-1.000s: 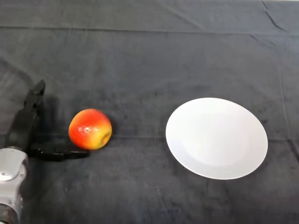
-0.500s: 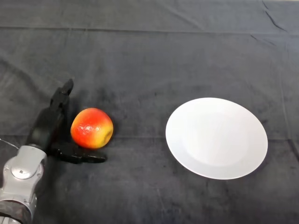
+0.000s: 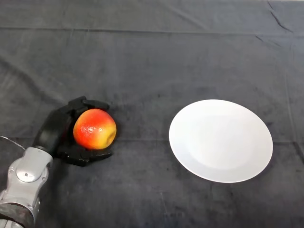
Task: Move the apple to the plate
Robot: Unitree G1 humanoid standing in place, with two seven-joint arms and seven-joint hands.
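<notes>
Apple (image 3: 95,129) is gripped by L hand (image 3: 56,129), fingers curled round it; plate (image 3: 221,140) is well apart to R.

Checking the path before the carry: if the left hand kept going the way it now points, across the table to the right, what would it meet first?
The left hand, curled round the apple, would cross bare dark cloth and probably meet the white plate first; height is unclear.

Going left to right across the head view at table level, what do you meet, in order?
Silver-grey left arm → black left hand, its fingers curled round the apple → apple → bare dark cloth → white plate.
</notes>
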